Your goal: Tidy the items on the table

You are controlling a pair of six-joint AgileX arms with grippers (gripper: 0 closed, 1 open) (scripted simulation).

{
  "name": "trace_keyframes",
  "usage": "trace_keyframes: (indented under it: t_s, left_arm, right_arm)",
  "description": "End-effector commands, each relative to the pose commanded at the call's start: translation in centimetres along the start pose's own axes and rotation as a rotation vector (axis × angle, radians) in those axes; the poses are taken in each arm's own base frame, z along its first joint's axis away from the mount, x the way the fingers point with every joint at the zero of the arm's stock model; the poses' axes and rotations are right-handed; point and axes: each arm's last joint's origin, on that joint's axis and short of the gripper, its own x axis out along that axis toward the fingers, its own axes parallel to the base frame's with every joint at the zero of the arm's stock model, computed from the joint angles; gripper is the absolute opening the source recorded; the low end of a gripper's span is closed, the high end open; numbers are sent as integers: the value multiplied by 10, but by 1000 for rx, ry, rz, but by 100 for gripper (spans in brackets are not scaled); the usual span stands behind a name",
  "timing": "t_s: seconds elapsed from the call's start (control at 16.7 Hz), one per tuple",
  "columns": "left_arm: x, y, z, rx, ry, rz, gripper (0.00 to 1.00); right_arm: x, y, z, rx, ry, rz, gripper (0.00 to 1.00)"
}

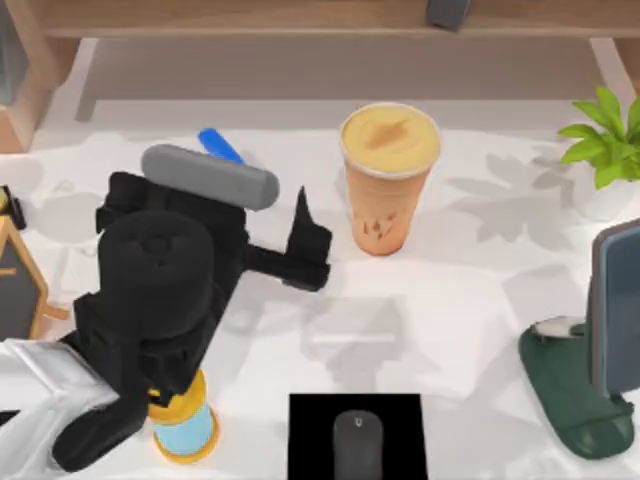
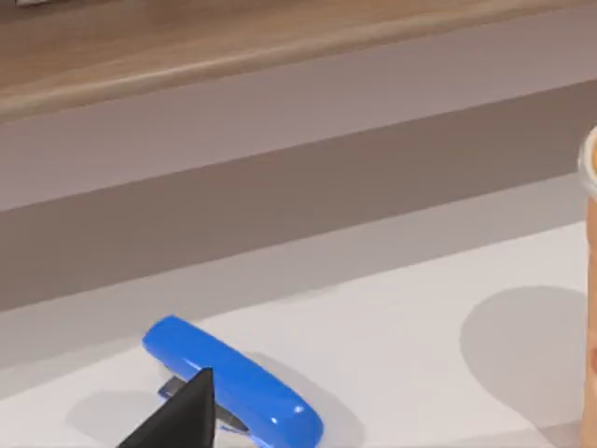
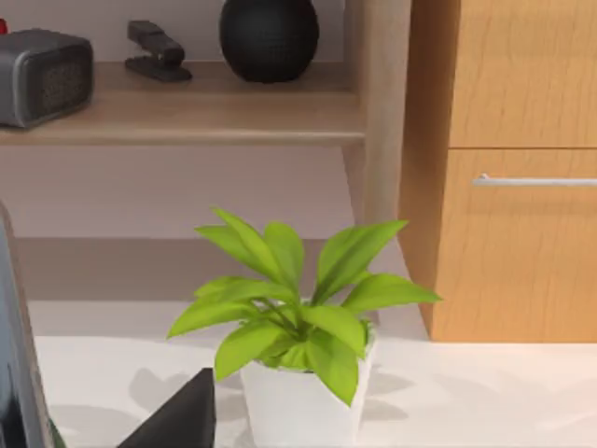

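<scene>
- Left gripper (image 1: 305, 250): seen over the table (image 1: 470, 290), jaws apart, nothing held; blue stapler (image 1: 219, 144) just behind it.
- Orange cup (image 1: 386, 180): upright, right of that gripper, untouched.
- Mouse (image 1: 357, 443): resting on black pad (image 1: 310, 435), near edge.
- Right gripper (image 3: 182, 420): close to potted plant (image 3: 298, 317); jaw state cannot be told.

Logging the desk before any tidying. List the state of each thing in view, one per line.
Orange cup: upright, no lid.
Mouse: flat on the black pad.
Blue stapler: lying closed on the table.
Plant: upright in its white pot.
Left hand: above the table beside the cup, holding nothing.
Drawer: shut.
</scene>
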Motion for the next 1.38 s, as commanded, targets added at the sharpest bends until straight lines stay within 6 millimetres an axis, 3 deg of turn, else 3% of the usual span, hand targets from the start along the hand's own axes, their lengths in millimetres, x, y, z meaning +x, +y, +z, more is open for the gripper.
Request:
trace_keyframes:
  t_s: [0.3,0.54,0.84,1.26,1.38]
  left_arm:
    - [45,-86,-38,34,-23,23,100]
    - [74,-130,-67,-17,-95,104,100]
    - [104,-147,-76,-127,-191,221,100]
    - [107,-148,-75,-140,-202,232,100]
    - [117,-145,-73,-142,-203,236,100]
  right_arm:
    - [0,0,0,0,0,0,100]
    - [0,0,0,0,0,0,100]
    - [0,0,0,0,0,0,100]
    - [0,0,0,0,0,0,100]
    - [0,0,0,0,0,0,100]
